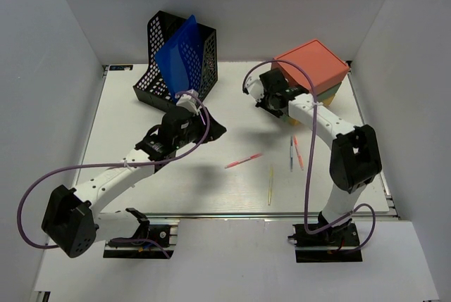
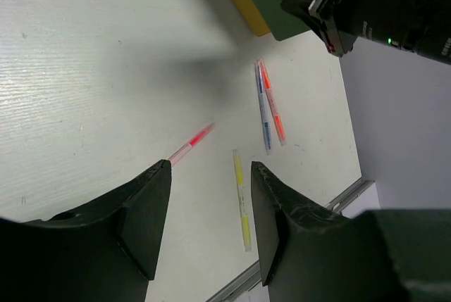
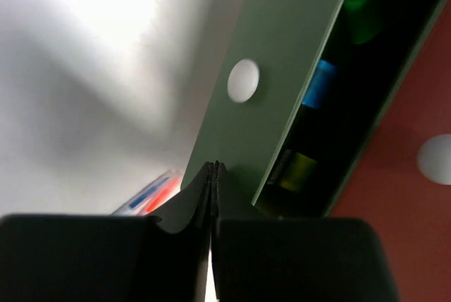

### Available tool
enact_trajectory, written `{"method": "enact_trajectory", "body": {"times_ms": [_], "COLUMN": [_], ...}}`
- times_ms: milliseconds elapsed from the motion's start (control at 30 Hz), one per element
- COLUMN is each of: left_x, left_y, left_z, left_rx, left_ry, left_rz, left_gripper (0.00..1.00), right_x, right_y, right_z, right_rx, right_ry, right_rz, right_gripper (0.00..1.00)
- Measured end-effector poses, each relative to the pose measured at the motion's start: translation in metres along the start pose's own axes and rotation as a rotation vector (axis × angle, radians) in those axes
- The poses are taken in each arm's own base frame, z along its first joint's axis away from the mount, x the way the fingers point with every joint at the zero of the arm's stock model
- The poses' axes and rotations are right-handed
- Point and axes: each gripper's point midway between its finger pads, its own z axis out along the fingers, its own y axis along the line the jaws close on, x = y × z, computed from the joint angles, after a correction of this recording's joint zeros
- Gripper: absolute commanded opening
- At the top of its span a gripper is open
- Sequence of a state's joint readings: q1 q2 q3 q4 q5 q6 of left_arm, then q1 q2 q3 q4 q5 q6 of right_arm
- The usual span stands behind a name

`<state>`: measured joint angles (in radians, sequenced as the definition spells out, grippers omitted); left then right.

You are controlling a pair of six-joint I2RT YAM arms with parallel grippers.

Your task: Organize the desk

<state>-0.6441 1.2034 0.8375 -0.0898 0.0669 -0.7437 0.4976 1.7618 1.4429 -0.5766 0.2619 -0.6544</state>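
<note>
1. The desk (image 1: 141, 140) is a white, matte, faintly ribbed slab with metal rail edges. It spreads out from the arm bases and carries every item.
2. Nearest the bases lie a yellow pen (image 1: 270, 184), a pink pen (image 1: 243, 160), and a blue pen (image 1: 291, 153) just beside an orange pen (image 1: 299, 153). All are slim, round, smooth plastic, so an off-centre pinch would likely roll or skid them.
3. The left gripper (image 2: 211, 175) has its fingers spread and empty, and hangs above bare desk near the pink pen.
4. The right gripper (image 3: 213, 168) has its fingers pressed together at the edge of the flat green drawer front (image 3: 282, 48); contact cannot be confirmed. A push here could shift the light drawer stack (image 1: 313, 63).
5. Far left stands a black mesh file holder (image 1: 156, 31) with a blue folder (image 1: 180, 55) leaning inside.
</note>
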Motion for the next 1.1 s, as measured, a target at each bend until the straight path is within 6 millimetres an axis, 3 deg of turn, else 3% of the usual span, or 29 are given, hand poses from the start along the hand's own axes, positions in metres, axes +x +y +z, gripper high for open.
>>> {"method": "enact_trajectory", "body": {"times_ms": [433, 833, 1100], "left_x": [0.005, 0.009, 0.008], "left_y": [0.004, 0.008, 0.008], "left_z": [0.000, 0.001, 0.001], "left_rx": [-0.009, -0.015, -0.013], "left_ry": [0.009, 0.016, 0.014], "left_rz": [-0.001, 0.002, 0.003], "left_gripper": [0.59, 0.64, 0.67], "right_x": [0.001, 0.000, 0.002], "right_y": [-0.045, -0.070, -0.075], "right_z": [0.014, 0.014, 0.016], "right_rx": [0.231, 0.345, 0.373], "right_ry": [0.084, 0.108, 0.123], "right_rz": [-0.008, -0.074, -0.117], "right_gripper": [0.00, 0.00, 0.00]}}
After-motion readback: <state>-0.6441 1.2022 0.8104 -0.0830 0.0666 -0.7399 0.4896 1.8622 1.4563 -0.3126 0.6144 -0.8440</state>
